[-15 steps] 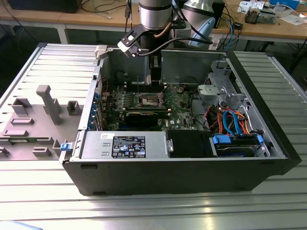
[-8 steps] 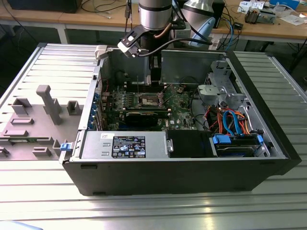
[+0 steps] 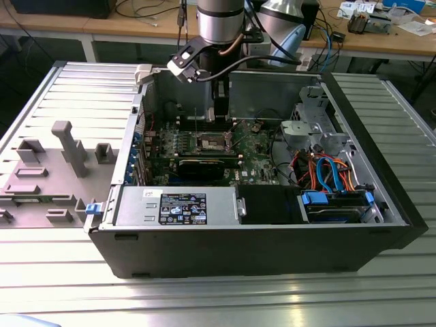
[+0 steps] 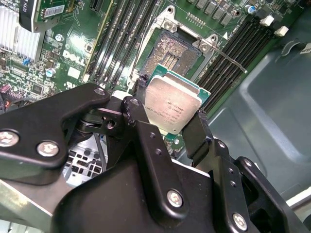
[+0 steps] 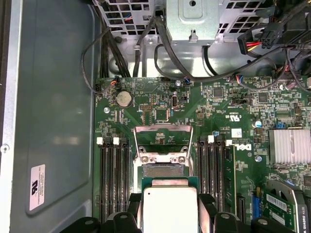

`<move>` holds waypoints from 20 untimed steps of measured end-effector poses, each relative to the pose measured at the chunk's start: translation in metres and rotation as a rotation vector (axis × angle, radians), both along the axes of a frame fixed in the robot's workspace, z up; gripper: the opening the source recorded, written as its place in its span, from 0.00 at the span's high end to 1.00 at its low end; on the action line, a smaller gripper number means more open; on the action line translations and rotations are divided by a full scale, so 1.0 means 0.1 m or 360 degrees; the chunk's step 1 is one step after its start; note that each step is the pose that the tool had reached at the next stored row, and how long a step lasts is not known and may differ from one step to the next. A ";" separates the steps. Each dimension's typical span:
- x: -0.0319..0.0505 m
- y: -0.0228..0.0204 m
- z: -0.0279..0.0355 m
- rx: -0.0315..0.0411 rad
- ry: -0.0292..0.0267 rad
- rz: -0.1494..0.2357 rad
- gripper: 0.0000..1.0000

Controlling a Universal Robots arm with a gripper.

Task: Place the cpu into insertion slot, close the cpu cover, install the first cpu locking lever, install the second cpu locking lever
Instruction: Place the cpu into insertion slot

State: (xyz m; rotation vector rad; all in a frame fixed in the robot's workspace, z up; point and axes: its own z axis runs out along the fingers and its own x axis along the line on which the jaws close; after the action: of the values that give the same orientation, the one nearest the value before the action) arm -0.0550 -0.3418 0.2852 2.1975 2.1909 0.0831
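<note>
Above the insertion slot (image 4: 171, 52), the tool (image 4: 171, 110) was clamped on the cpu (image 4: 174, 97), which hung clear of it. It seemed a touch off-square; lowered like that, a corner could catch and damage the slot.

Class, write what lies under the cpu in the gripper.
Around the cpu show green motherboard and the open insertion slot; what lies straight beneath is covered by the chip.

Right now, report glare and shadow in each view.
Exterior view: light streaks glare off the metal table, while the motherboard sits dim inside the case. Second wrist view: the cpu top shines pale. First wrist view: the cpu is washed nearly white; the heatsink also glares.
</note>
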 end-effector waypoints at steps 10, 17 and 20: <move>0.000 0.000 -0.018 0.0000 0.00000 0.0000 0.45; 0.000 0.000 -0.037 0.0000 0.00000 0.0000 0.45; 0.000 0.000 -0.042 0.0000 0.00000 0.0000 0.45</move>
State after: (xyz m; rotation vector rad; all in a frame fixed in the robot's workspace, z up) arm -0.0549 -0.3418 0.2811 2.1974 2.1909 0.0831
